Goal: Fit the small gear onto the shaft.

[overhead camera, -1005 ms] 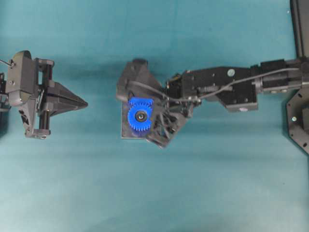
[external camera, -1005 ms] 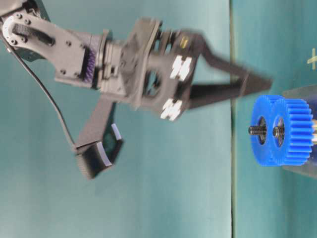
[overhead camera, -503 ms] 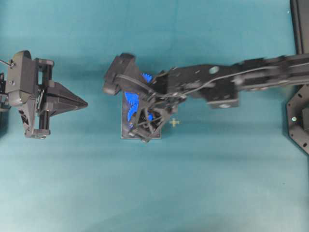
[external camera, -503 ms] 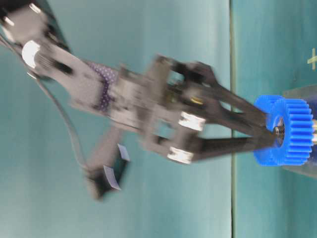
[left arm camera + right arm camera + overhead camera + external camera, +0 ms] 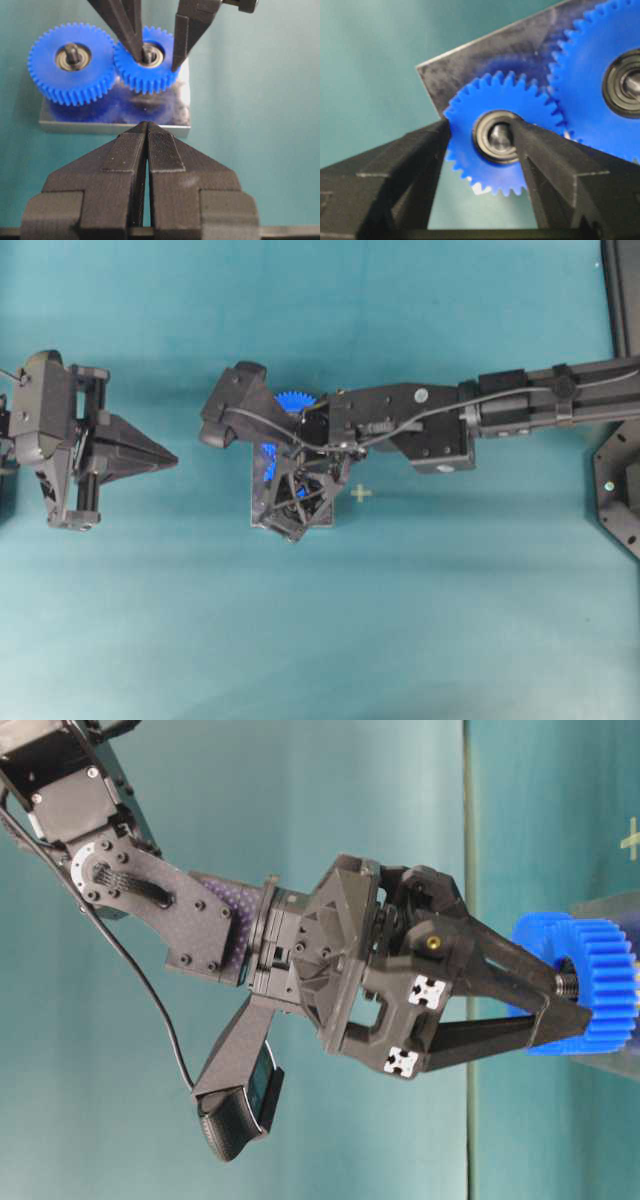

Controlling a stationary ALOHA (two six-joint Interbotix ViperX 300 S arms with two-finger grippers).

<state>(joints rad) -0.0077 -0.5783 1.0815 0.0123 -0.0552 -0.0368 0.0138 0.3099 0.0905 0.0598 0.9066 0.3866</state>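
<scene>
The small gear (image 5: 146, 75) sits on the shaft (image 5: 500, 136) at the lower end of the grey plate (image 5: 115, 122), meshed with the larger gear (image 5: 72, 75). My right gripper (image 5: 481, 125) is open over the small gear (image 5: 490, 97). One fingertip (image 5: 520, 130) rests on the bearing hub and the other (image 5: 440, 132) is at the gear's toothed edge. In the overhead view the right gripper (image 5: 295, 495) hides most of the small gear. My left gripper (image 5: 172, 454) is shut and empty, left of the plate (image 5: 262, 512), and points at it.
The larger gear (image 5: 293, 400) shows past the right wrist in the overhead view. The plate lies on teal cloth. A yellow cross mark (image 5: 361, 494) lies just right of the plate. Dark fixtures (image 5: 620, 490) stand at the right edge.
My right gripper has come down from above the plate and opened. Its fingers now straddle the small gear on the shaft. The left gripper has not moved.
</scene>
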